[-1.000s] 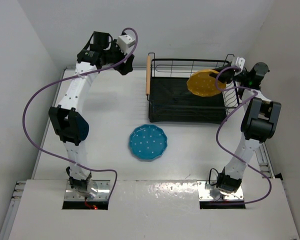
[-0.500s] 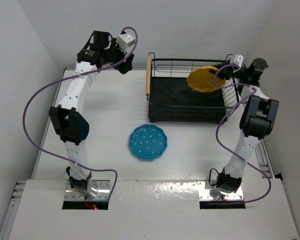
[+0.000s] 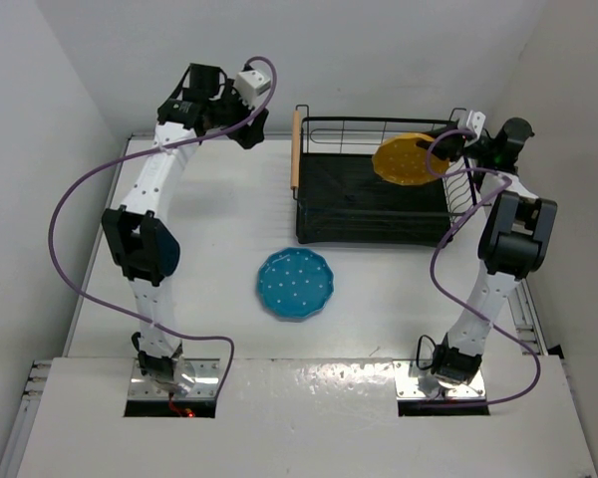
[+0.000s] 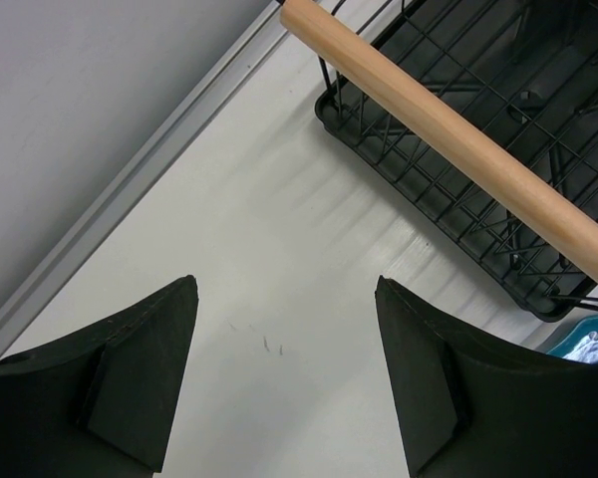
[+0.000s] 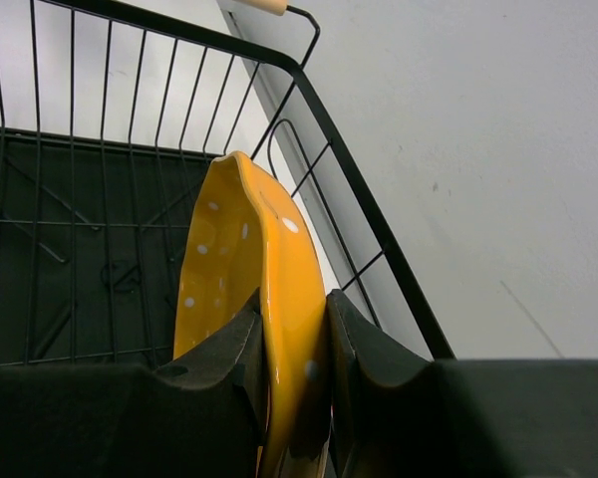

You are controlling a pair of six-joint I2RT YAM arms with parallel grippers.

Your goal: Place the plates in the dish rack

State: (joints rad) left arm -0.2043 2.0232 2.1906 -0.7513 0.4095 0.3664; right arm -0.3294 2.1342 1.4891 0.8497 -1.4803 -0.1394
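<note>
The right gripper pinches the yellow plate by its rim over the dish rack; released too high, it may topple between wires. Left gripper stands wide, empty

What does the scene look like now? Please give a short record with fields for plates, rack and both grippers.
yellow plate: on edge, over the far right corner of the dish rack
teal plate: flat on the table, apart from the rack
left gripper: open, empty, left of the rack
right gripper: shut on the yellow plate's rim
</note>
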